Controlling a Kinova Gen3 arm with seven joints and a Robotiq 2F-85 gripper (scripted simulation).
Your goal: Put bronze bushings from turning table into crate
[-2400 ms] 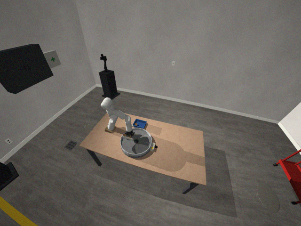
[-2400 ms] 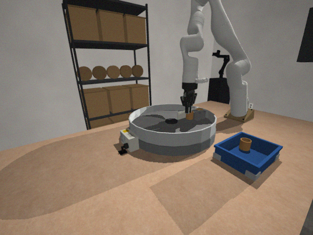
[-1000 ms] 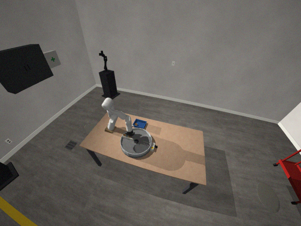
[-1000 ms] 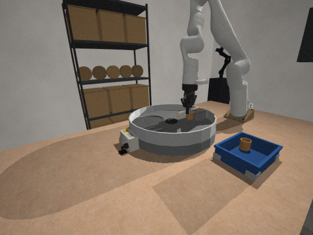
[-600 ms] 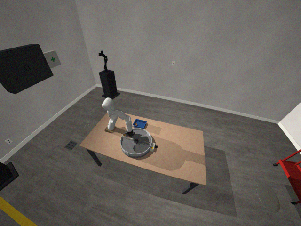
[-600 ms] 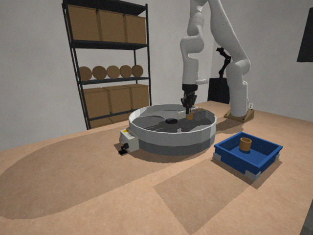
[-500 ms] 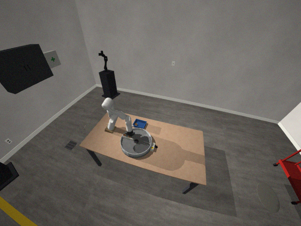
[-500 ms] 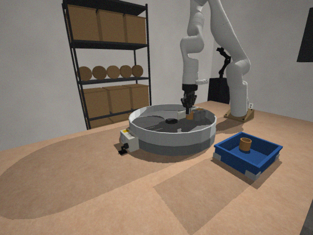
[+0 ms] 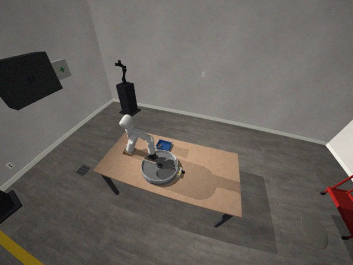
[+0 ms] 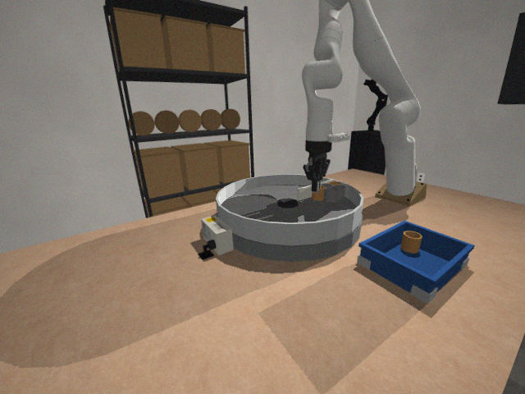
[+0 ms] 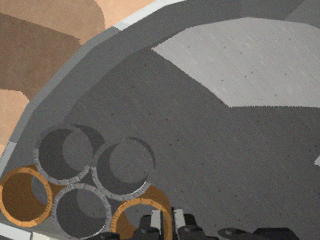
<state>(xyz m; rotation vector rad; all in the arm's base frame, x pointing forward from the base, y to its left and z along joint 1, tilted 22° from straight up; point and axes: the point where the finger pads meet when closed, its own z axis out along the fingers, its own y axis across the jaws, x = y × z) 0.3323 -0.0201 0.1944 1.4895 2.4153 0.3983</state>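
Bronze bushing (image 10: 317,194) (image 11: 123,223), wall between the jaws.
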